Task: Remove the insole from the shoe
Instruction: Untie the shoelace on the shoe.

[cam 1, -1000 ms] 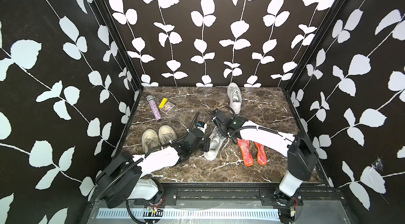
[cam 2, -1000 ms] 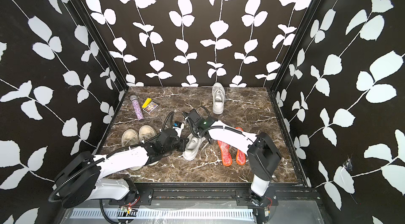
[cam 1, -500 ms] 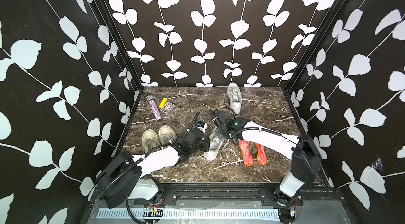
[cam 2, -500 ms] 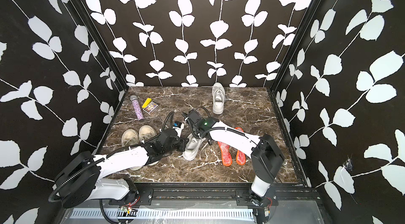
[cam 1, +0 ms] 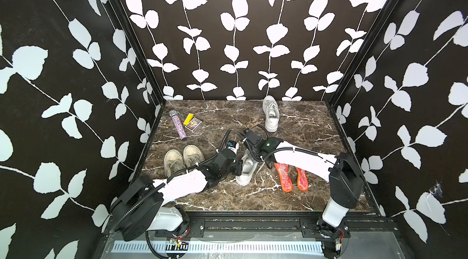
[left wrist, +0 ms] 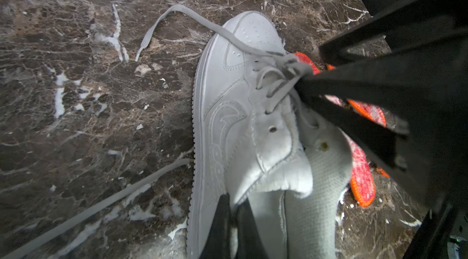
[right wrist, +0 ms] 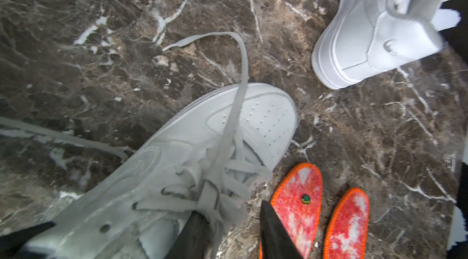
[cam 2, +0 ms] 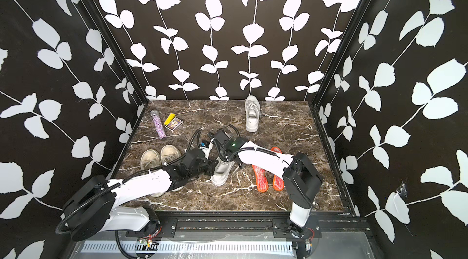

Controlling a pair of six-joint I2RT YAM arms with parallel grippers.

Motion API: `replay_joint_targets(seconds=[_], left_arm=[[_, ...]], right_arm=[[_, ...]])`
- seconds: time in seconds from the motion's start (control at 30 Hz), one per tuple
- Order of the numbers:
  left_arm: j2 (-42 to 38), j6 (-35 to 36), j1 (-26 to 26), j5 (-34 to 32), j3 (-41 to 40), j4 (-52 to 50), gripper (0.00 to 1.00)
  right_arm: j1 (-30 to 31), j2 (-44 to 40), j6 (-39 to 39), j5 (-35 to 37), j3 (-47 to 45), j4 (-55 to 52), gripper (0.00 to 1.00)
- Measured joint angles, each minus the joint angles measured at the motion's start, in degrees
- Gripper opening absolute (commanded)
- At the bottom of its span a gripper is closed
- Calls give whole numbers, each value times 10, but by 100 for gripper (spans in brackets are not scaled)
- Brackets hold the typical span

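- The step in hand looks like getting into the shoe (cam 1: 245, 171), which lies mid-worktop (cam 1: 222, 115). Its insole is hidden inside and, by that judgement, not yet out.
- The left pincer (left wrist: 234, 209) is pressed together on the shoe's side collar, pinning it.
- The right pincer (right wrist: 229, 209) has its fingers apart at the laces, one on the shoe and one outside, towards the orange insoles (cam 1: 285, 178). Whether it grips anything cannot be told.
- The next move probably calls for reaching under the tongue, pinching the insole's edge and pulling while the left holds.
- Against the earlier frames, the shoe, orange insoles and left arm sit alike. Only the right arm has shifted slightly.
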Motion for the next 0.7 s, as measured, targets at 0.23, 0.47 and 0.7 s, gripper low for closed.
replay_joint_targets(seconds=[0.23,0.47,0.7], left_arm=[[-1,0,0,0,0,-1,0],[-1,0,0,2,0,-1,0],[-1,0,0,2,0,-1,0]], right_arm=[[2,7,2,34,-14,43,31],[2,26,6,76,-32,83,36],[3,32,19,113,-35,115,40]])
